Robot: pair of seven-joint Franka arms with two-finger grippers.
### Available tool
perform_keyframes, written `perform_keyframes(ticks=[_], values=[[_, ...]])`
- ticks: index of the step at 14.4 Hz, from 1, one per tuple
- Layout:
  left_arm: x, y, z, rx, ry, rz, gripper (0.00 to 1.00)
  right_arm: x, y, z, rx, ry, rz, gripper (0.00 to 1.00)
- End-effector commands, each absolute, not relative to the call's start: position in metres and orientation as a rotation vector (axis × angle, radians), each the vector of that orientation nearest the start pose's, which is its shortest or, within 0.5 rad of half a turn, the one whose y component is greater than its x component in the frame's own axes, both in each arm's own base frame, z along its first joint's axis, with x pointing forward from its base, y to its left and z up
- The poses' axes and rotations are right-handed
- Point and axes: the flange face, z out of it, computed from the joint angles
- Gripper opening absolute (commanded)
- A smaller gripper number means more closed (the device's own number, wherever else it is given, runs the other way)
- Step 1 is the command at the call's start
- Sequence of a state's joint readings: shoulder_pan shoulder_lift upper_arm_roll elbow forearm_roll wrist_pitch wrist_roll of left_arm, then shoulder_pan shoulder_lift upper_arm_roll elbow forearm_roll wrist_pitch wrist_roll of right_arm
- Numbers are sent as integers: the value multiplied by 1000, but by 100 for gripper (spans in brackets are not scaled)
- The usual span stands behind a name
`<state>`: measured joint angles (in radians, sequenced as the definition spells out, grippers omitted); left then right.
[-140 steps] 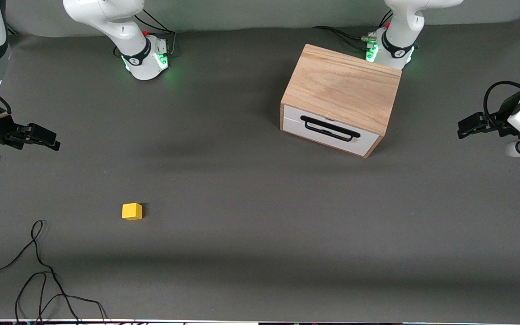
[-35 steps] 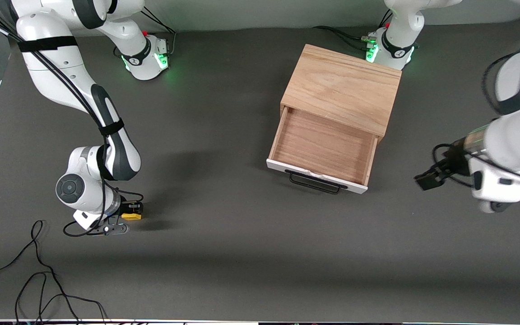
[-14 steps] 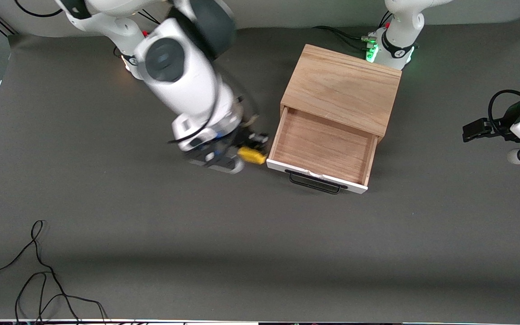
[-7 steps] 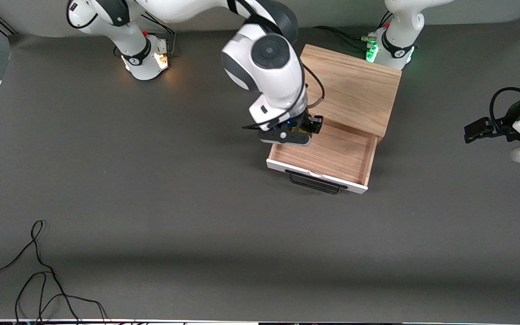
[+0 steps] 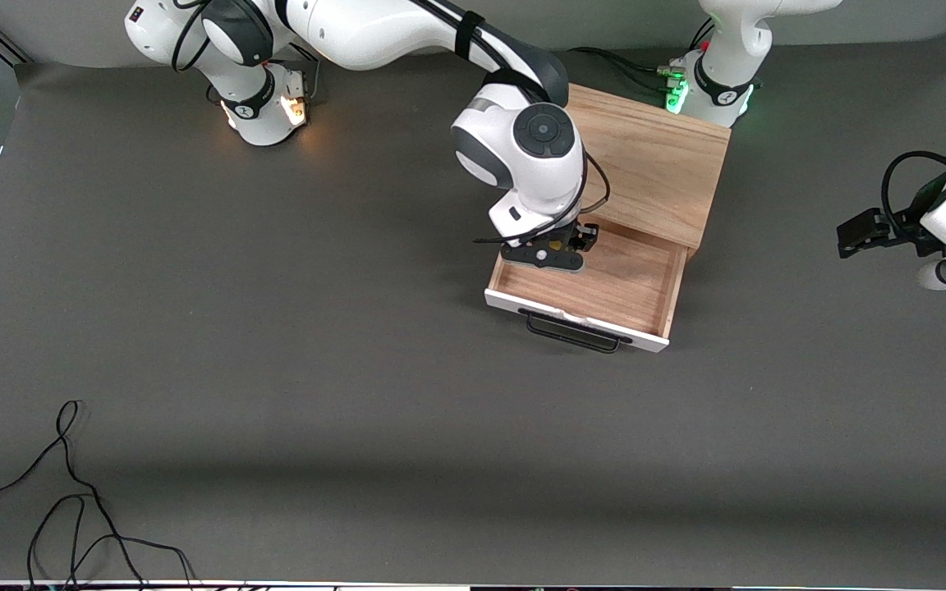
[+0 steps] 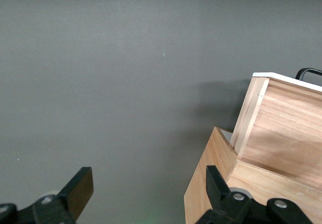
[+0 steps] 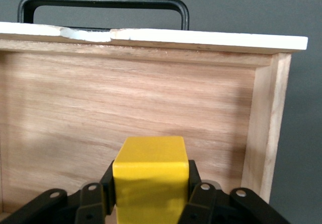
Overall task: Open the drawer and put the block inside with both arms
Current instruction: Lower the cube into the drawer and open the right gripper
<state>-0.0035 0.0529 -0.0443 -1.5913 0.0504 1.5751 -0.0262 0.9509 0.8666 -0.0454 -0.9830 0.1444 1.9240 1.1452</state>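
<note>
The drawer (image 5: 621, 283) of the light-wood cabinet (image 5: 654, 156) stands pulled out, with its white front (image 5: 576, 315) and black handle (image 5: 576, 335) toward the front camera. My right gripper (image 5: 562, 246) is over the drawer's inside, near the cabinet. It is shut on the yellow block (image 7: 151, 176), which the wrist mostly hides in the front view. In the right wrist view the block hangs above the drawer's wooden floor (image 7: 126, 103), with the handle (image 7: 100, 2) past the white front. My left gripper (image 5: 855, 234) waits open and empty over the left arm's end of the table.
A loose black cable (image 5: 71, 492) lies near the front camera at the right arm's end of the table. The left wrist view shows the cabinet's side (image 6: 282, 148) and grey table.
The drawer, shut at first, now stands open. My right gripper picked the block off the table and carried it over the open drawer, moving deeper over it in the last half second. The left arm drew back.
</note>
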Motion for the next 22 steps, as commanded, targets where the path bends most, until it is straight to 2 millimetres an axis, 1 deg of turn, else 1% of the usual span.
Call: perform_keyframes(ticks=[1,2,3,5,6,7,8,12,14,16,18,19,21,22], values=[[563,-21,593,-3113,56,83,100,459,631,337,-3017,446,65,35],[563,-20,593,-3119,54,85,100,455,629,318,-3053,442,75,38],[562,-20,593,-3126,53,88,100,453,628,307,-3060,445,75,38],[563,-21,591,-3124,56,95,100,453,628,303,-3057,449,79,40],[562,-21,592,-3123,58,98,100,453,628,305,-3055,443,76,46],[562,-21,593,-3124,58,95,100,453,629,308,-3050,444,73,75],[561,-20,594,-3124,63,95,100,454,629,311,-3047,455,65,99],[560,-23,593,-3126,75,103,100,455,629,318,-3037,454,54,100],[561,-24,592,-3137,70,106,100,456,629,329,-3028,452,50,100],[561,-25,593,-3137,67,103,100,459,625,361,-2994,459,29,100],[561,-24,592,-3140,65,106,100,466,610,401,-2984,484,18,100],[561,-23,592,-3140,63,106,100,477,594,425,-2976,514,3,100],[562,-23,591,-3140,63,108,100,504,553,475,-2940,576,-24,100],[562,-23,590,-3140,63,111,100,521,523,503,-2919,605,-46,100]])
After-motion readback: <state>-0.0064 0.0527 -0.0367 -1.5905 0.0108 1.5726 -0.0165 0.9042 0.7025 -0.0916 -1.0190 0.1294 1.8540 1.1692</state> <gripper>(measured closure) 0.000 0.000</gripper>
